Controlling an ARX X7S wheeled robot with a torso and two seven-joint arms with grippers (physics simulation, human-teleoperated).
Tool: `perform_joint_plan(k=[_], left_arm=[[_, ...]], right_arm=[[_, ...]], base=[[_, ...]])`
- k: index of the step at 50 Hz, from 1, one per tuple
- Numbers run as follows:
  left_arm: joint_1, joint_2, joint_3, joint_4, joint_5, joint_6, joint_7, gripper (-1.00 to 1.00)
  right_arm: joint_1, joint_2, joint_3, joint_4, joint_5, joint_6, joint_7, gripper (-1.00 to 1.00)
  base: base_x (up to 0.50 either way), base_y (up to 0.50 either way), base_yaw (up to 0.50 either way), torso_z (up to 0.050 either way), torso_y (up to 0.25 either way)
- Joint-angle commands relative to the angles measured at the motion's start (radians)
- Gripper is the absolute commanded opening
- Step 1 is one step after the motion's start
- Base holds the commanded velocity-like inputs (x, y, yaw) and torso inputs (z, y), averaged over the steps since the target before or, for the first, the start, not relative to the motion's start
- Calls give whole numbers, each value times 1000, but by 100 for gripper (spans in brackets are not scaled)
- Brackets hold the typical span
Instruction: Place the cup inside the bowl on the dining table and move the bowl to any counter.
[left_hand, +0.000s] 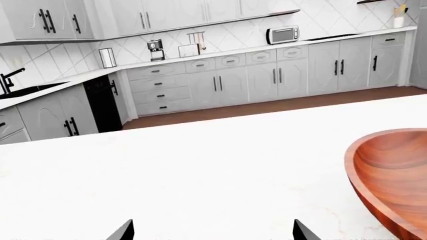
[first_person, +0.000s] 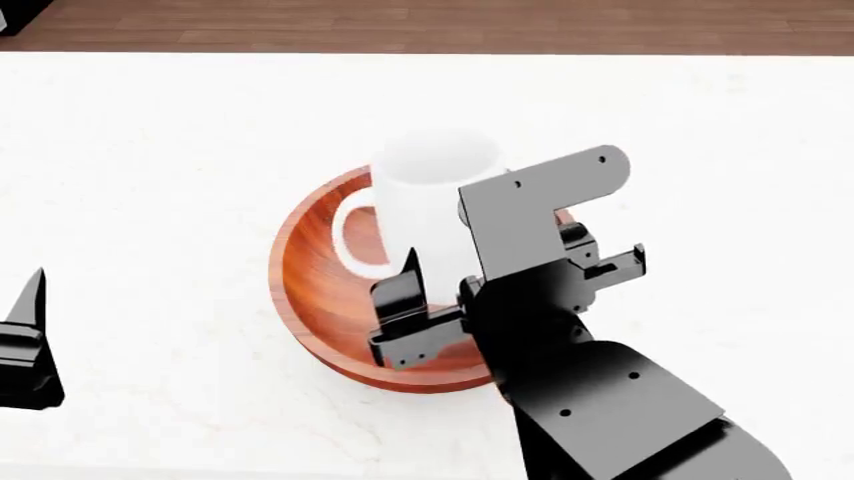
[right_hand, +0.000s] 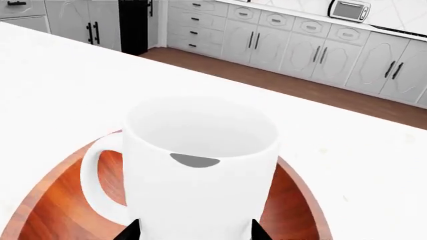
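Head view, right end effector (first_person: 514, 285) clamped around cup (first_person: 434, 190) inside bowl (first_person: 300, 290), left end effector (left_hand: 212, 231) spread wide, empty.

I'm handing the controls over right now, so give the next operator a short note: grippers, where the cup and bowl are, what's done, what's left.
Right gripper: over the bowl, fingertips on either side of the cup's lower body; whether it is clamped or just released cannot be told.
Left gripper: open, empty, low over the dining table to the left of the bowl.
Cup: upright inside the bowl, handle toward the robot's left.
Bowl: on the dining table, near the robot.
Done: cup is in the bowl.
Left: clear the right gripper off the cup, grasp the bowl, carry it to a counter.
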Motion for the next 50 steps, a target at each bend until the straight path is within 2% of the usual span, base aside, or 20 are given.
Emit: perform_joint_plan(k=[1,7,8,26,38,50], left_arm=[[14,-3,-9,-7,-1,32,12,100],[20,-5,-17,-4,-6,32,13,100],[17,-2,-10,-5,-3,32,8,100],[12,-4,-5,-1,-9,29,1,100],[9,-4,-5,-6,-13,32,-2,100],[6,-2,-2,1,-16,31,-10,100]], right_arm=[[2,-13,-7,28,-27,-19,-16,-100],[-5,-14,3,17,-15,-9,-9,-100],[-7,-11,4,10,-13,-6,-7,100],[-36,19,33,-72,17,24,22,100],[-76,110,221,-385,201,282,129,100],[-71,137,328,-473,302,400,177,100]], base=[[0,0,0,0,0],[0,0,0,0,0],[0,0,0,0,0],[0,0,0,0,0],[0,0,0,0,0],[0,0,0,0,0]])
